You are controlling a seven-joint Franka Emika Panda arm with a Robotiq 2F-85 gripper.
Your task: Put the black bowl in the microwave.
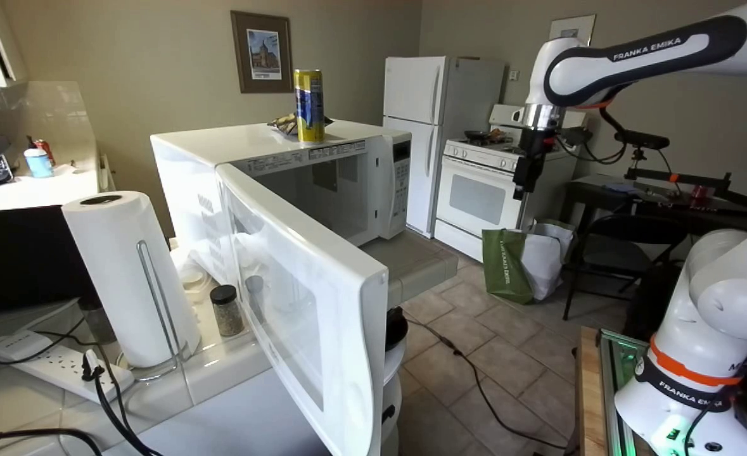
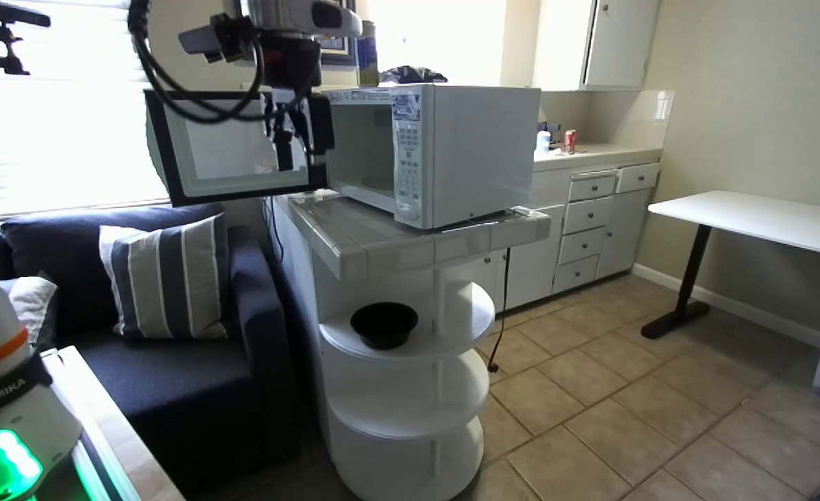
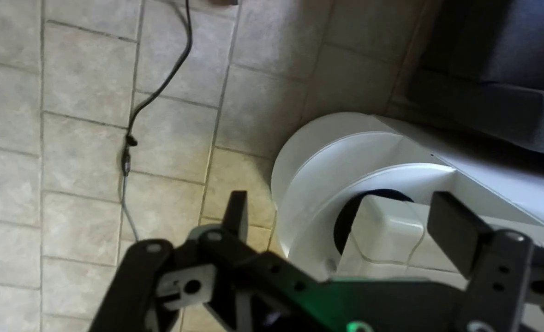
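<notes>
- Standing at far left in an exterior view is the arm's white base (image 2: 51, 410), its lower part glowing green.
- Next comes a dark blue sofa (image 2: 159, 379) with a striped pillow (image 2: 166, 278).
- Higher up, the door (image 2: 232, 160) of the microwave (image 2: 483, 149) is swung out wide.
- Overlapping that door from this angle, the gripper (image 3: 343, 219) hangs pointing down; the wrist view shows its two fingers spread well apart.
- Up on the microwave stands an upright yellow and blue can (image 1: 310, 107).
- The black bowl (image 2: 384, 325) sits upright on the top level of a rounded white shelf unit (image 2: 410, 403), below the corner of the tiled counter (image 2: 361, 226), which hides part of it in the wrist view.
- Just right of and above the bowl, the microwave rests on that counter, its grey cavity exposed.
- Farther right are white drawers (image 2: 581, 247), then a white table (image 2: 764, 223) on a black leg.
</notes>
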